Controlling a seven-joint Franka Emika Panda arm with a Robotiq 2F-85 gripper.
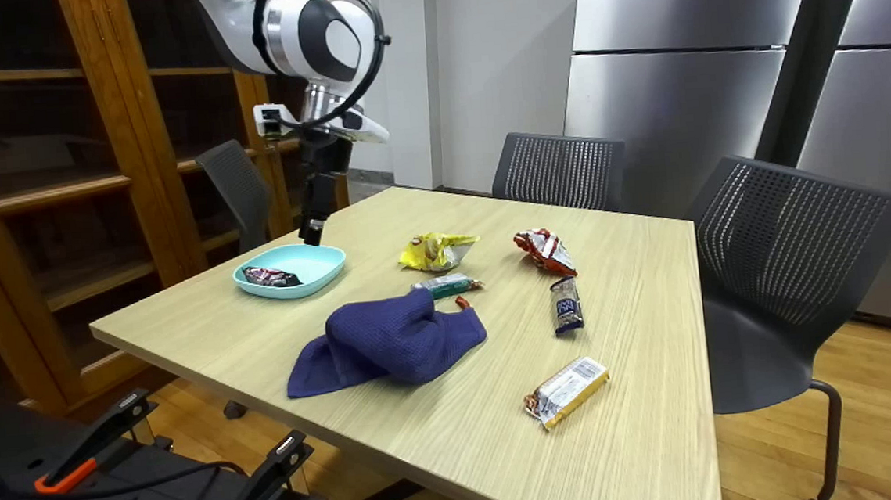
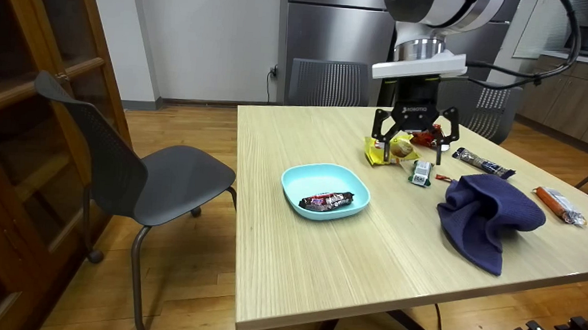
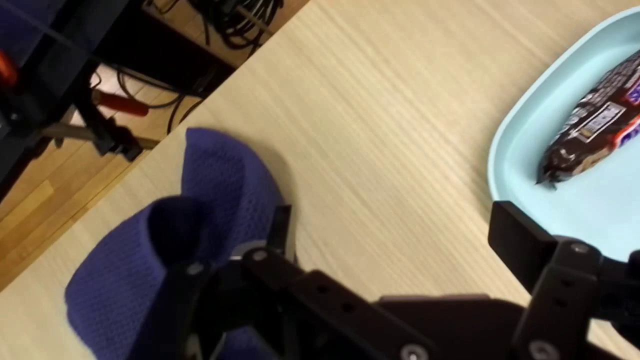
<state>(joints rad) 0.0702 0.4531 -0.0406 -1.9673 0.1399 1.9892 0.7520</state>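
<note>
My gripper (image 2: 412,153) hangs over the table with its jaws wide apart and nothing between them, as the wrist view (image 3: 398,225) also shows. A light-blue dish (image 2: 318,179) stands on the table, holding a dark-wrapped snack bar (image 2: 326,201). In the wrist view, the dish (image 3: 615,215) lies beyond the right finger, and a crumpled blue cloth (image 3: 120,280) lies under the left one. Both exterior views show a yellow snack bag (image 1: 438,251), a green-and-white bar (image 1: 446,285) and a small red wrapped piece (image 1: 462,302) near the cloth (image 1: 397,340).
Farther along the table (image 1: 646,424) lie a red bag (image 1: 546,251), a dark-blue bar (image 1: 566,305) and an orange-and-white packet (image 1: 567,390). Dark chairs (image 1: 761,283) stand around it. Black clamps (image 1: 262,486) with orange parts sit on the nearby dark stand.
</note>
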